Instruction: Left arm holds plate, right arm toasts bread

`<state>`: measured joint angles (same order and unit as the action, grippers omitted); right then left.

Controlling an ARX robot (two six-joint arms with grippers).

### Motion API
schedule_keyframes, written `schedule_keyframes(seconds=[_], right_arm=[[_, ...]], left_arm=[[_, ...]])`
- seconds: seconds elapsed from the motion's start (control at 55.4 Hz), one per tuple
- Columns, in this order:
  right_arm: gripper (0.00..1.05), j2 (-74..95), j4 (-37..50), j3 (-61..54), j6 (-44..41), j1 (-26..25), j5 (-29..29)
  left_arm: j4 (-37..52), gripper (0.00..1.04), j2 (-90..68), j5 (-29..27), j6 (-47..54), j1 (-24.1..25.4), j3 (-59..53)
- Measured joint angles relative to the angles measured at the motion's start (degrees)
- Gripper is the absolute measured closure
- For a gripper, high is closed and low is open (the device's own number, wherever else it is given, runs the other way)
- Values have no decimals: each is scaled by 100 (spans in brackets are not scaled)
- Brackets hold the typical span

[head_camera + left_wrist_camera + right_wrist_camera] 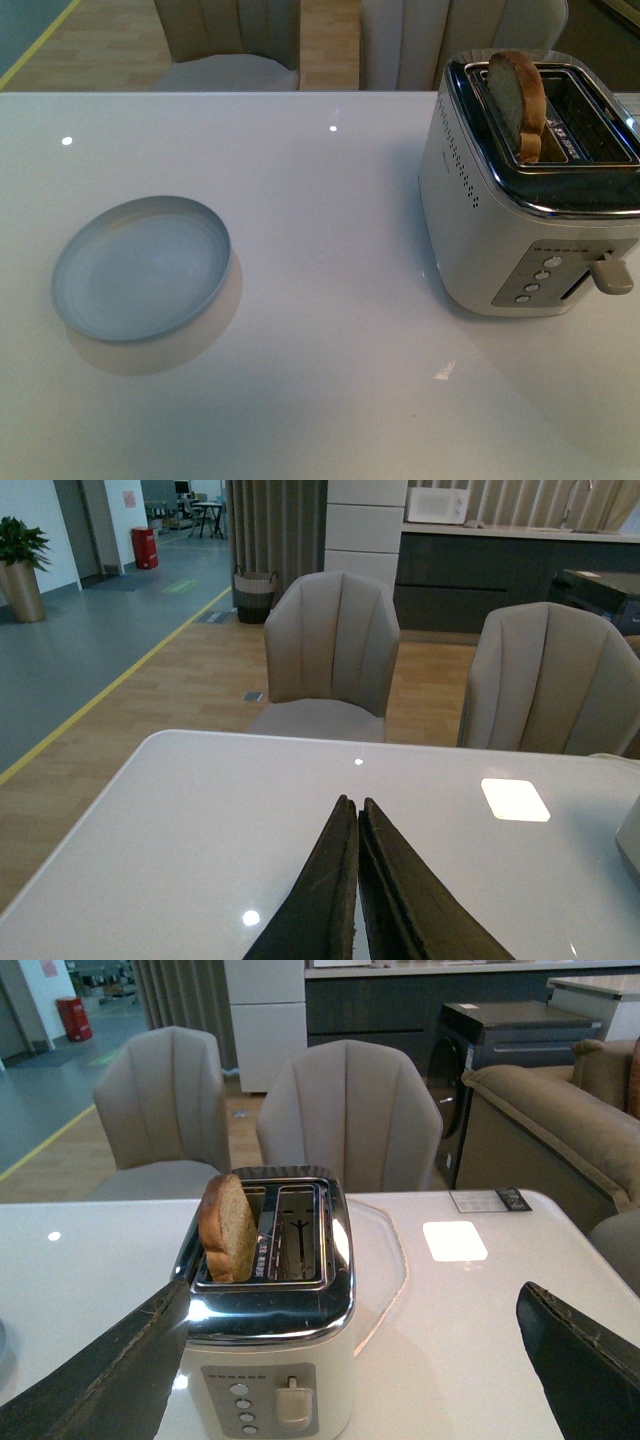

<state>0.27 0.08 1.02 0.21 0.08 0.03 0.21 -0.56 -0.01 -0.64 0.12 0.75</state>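
Bread (518, 100), a tan slice with a brown crust and rounded top, stands upright in the left slot of the white and chrome toaster (500, 230) at the upper right of the front view, while the pale blue-grey plate (140, 268) lies well apart at the left on the glossy white table (330, 330). Beige chairs (335, 650) stand behind the table on a wood floor. Left gripper (357, 810) fingers are pressed together on nothing; right gripper (350, 1360) fingers are spread wide on either side of the toaster.
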Motion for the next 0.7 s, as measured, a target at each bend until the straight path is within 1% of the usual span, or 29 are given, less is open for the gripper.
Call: schedule_keyframes(seconds=[0.271,0.307,0.397,0.415,0.47,0.488,0.614,0.632,0.686,0.704], right_arm=[[9,0,0,0,-2,0,0],[9,0,0,2,-2,0,0],[9,0,0,2,0,0,0],[9,0,0,2,-2,0,0],[9,0,0,2,-2,0,0],[9,0,0,2,0,0,0],[9,0,0,2,0,0,0],[9,0,0,2,0,0,0],[9,0,0,2,-2,0,0],[9,0,0,2,0,0,0]], left_arm=[[-13,102,20,0,-2,0,0],[-13,98,20,0,0,0,0],[-13,80,20,0,0,0,0],[-13,78,20,0,0,0,0],[-13,68,20,0,0,0,0],[-13,66,20,0,0,0,0],[-13,43,20,0,0,0,0],[-13,41,20,0,0,0,0],[-13,30,20,0,0,0,0],[-13,29,20,0,0,0,0]])
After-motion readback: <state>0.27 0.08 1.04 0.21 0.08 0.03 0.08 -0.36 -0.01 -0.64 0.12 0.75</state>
